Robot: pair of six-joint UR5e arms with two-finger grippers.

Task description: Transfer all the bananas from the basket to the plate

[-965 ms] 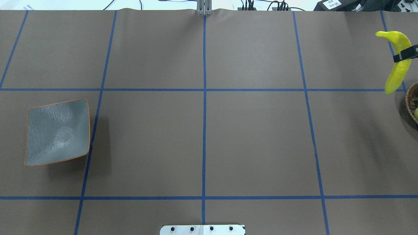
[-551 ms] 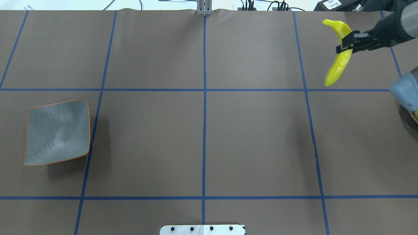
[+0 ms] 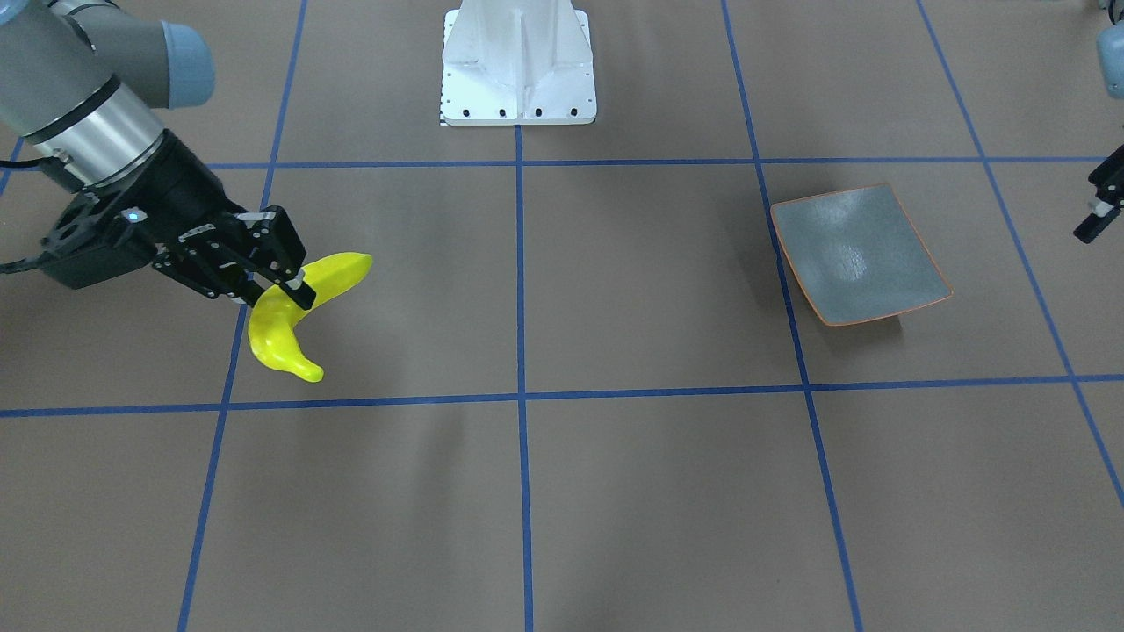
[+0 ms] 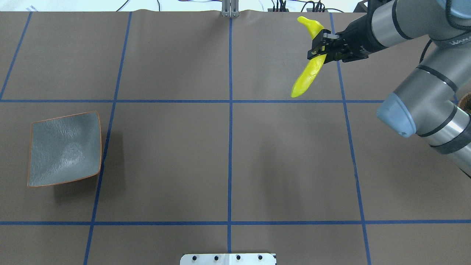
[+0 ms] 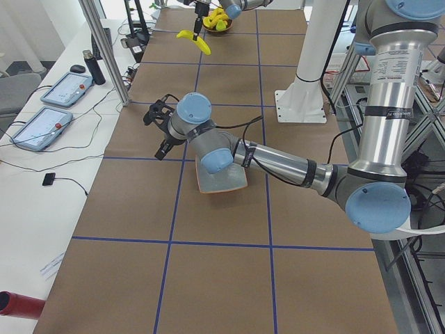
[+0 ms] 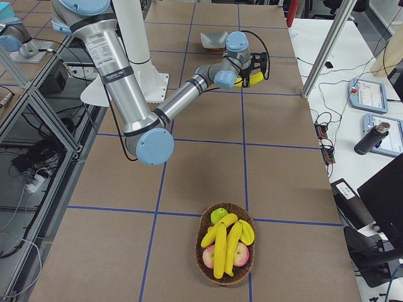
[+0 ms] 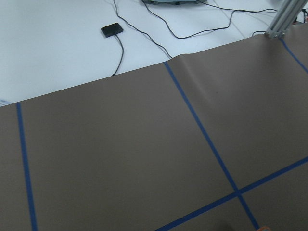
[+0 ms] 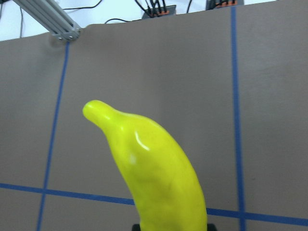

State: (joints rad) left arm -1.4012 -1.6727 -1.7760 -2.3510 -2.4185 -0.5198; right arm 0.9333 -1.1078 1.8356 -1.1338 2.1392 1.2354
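Landmark: the plate [image 4: 64,149] sits bare on the brown table, with no fruit on it.

Right claw: the right claw [image 4: 318,47] is clamped across a banana [image 4: 307,75] near its middle. This is probably so that neither end outweighs the other and twists it loose.

Held banana: it is in the air, well apart from the plate, on the side of the table towards the basket [image 6: 199,251]. It hangs tilted, with its neck end up past the fingers and its long end sloping down towards the table. It looks high enough to clear the table on the way over.

Left claw: the left claw [image 3: 1098,204] hovers near the plate, on the side away from the basket. Its fingers are spread and nothing is between them. It seems parked there, either to stay out of the carrying arm's path or to be ready for a hand-over.

Basket: it is at the far end of the table from the plate. Four more bananas [image 6: 221,248] appear to lie in it, on top of other round fruit.

Progress: this is the carrying stage of the first banana, and none has been delivered yet.

Next need: a long sweep across to the plate, then lowering the banana so its curve settles inside the upturned edges before the grip lets go.

Risk: the glossy skin may slip or swivel in the grip, and the banana is about as long as the plate is wide.
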